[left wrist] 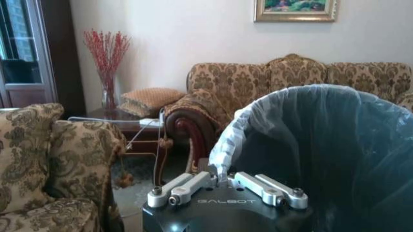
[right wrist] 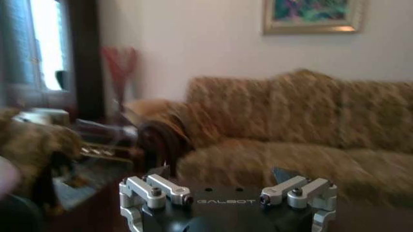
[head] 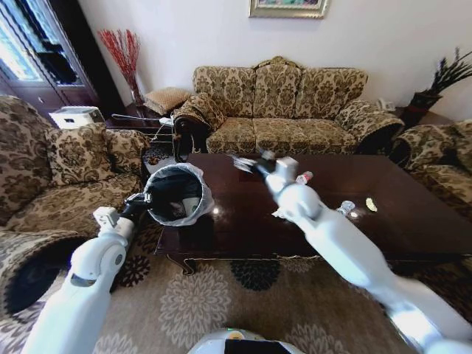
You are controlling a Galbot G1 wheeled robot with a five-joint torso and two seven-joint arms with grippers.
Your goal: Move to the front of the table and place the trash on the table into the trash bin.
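In the head view, the left gripper (head: 141, 204) is holding the bin (head: 177, 193) by its near-left rim, tipped so its mouth is facing the camera, just off the table's (head: 243, 221) left end; something pale is lying inside, too dim to name. The right arm is reaching over the table's far-left part, its gripper (head: 247, 164) raised, and whether anything is in it is hard to make out here. That arm is covering part of the trash: a bottle with a red cap (head: 303, 178) is peeking out beside it, and a clear bottle (head: 345, 209) and a small pale scrap (head: 371, 204) are lying on the right half of the table. In the left wrist view, the left gripper (left wrist: 224, 182) is holding the bin's bag-lined rim (left wrist: 223, 154), and the bin's right side is cut off. In the right wrist view, the right gripper (right wrist: 223, 176) is showing its fingers spread apart with nothing between them, the sofa (right wrist: 284, 130) beyond blurred.
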